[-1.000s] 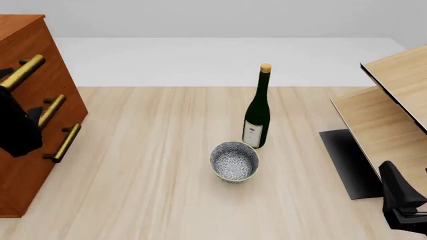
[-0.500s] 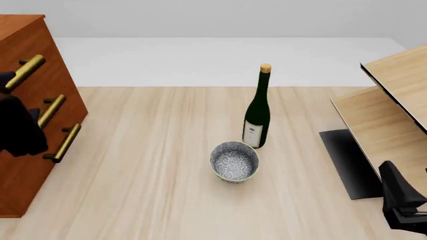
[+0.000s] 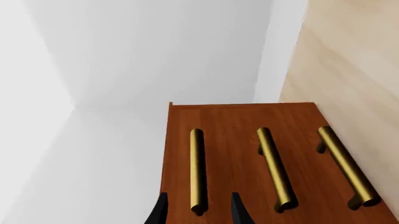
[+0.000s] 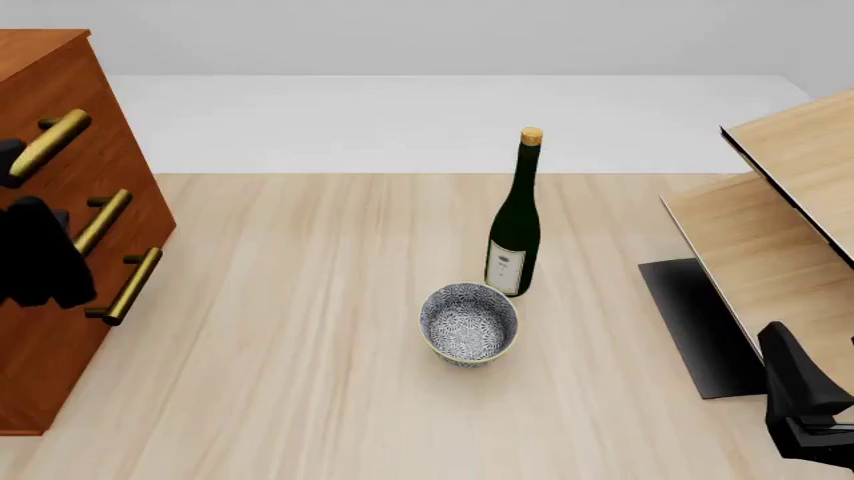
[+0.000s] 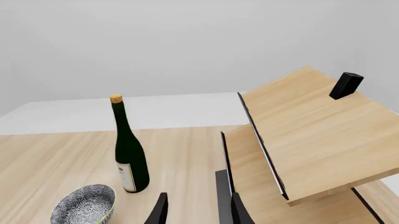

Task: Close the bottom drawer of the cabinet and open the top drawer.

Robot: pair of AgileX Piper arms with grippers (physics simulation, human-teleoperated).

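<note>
At the front view's left edge stands the cabinet point(image 4: 80, 270), all drawers flush, the left hand point(image 4: 40, 262) before it. Left wrist view: fingers apart, straddling the top drawer's point(image 3: 187, 154) handle point(image 3: 196, 170). Right wrist view: right hand point(image 5: 194, 210) apart, over the worktop point(image 5: 56, 163).

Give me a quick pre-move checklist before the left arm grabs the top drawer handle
1. Bottom drawer flush with the cabinet front: ok.
2. Left gripper open: ok.
3. Its fingers straddle the top drawer handle: ok.
4. Fingers touching the handle: cannot tell.
5. Top drawer not yet pulled out: ok.
6. Bottle and bowl stand well away from the cabinet: ok.
</note>
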